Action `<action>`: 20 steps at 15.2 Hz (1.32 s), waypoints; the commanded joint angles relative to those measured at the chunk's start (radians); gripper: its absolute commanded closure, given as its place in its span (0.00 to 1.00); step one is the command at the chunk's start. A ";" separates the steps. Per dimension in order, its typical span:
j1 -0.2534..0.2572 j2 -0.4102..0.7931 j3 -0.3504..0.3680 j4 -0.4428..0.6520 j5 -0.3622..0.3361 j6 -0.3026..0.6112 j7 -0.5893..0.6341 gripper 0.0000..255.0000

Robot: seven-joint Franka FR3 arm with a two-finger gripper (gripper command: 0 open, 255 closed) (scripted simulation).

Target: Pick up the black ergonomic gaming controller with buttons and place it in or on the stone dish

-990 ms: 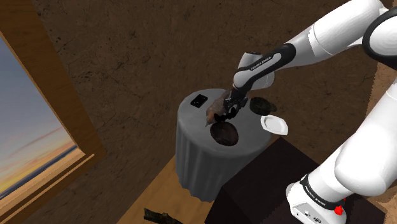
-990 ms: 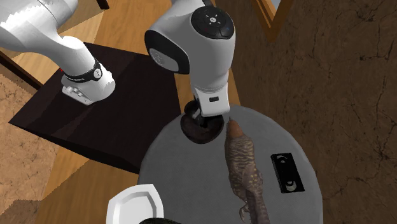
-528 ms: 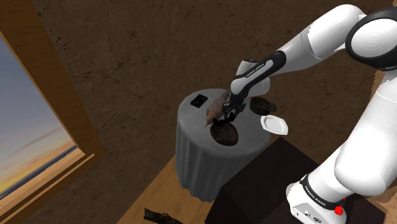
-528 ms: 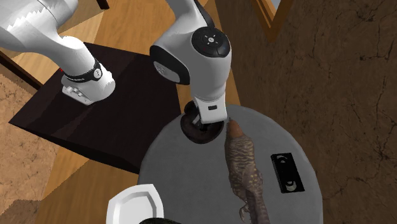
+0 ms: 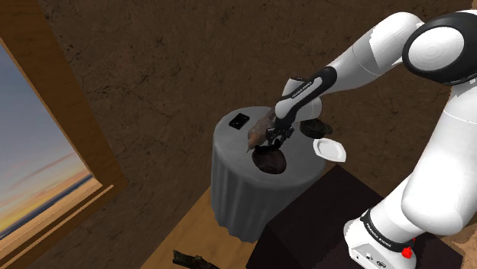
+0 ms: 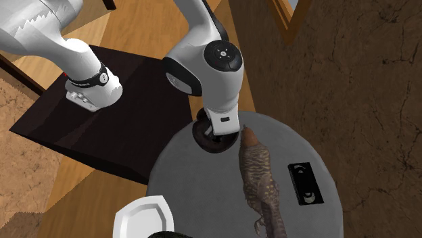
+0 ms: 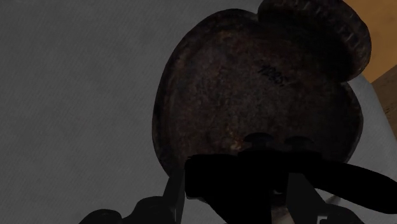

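Note:
The black controller (image 7: 267, 175) is clasped between my two fingers, and my gripper (image 7: 236, 191) is shut on it. It hangs just above the near part of the dark, rough stone dish (image 7: 222, 83), whose round lobe lies at the far end. In the shoulder view the gripper (image 5: 277, 140) sits right over the dish (image 5: 269, 162) on the round grey table (image 5: 229, 183). In the second exterior view the white hand covers part of the dish (image 6: 203, 140), and I cannot tell whether the controller touches it.
A brown bird figure (image 6: 260, 179) lies beside the dish toward the table's middle. A small black cassette-like box (image 6: 302, 182) sits beyond it. A white plate (image 5: 330, 149) and a dark lump (image 5: 313, 126) occupy the table's other side. The dark stand (image 5: 321, 222) adjoins the table.
The arm's elbow has swung over and the hand has sunk a little toward the dish, still holding the controller. The things on the table have not moved.

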 commanded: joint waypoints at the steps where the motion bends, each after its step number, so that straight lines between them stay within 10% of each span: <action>1: 0.000 0.001 0.000 0.000 0.000 0.001 0.000 1.00; 3: 0.000 0.001 0.000 0.000 0.000 0.001 0.000 1.00; 4: 0.000 0.001 0.000 0.000 0.000 0.001 0.000 0.00; 20: 0.010 -0.118 -0.024 0.000 -0.046 -0.116 0.032 0.00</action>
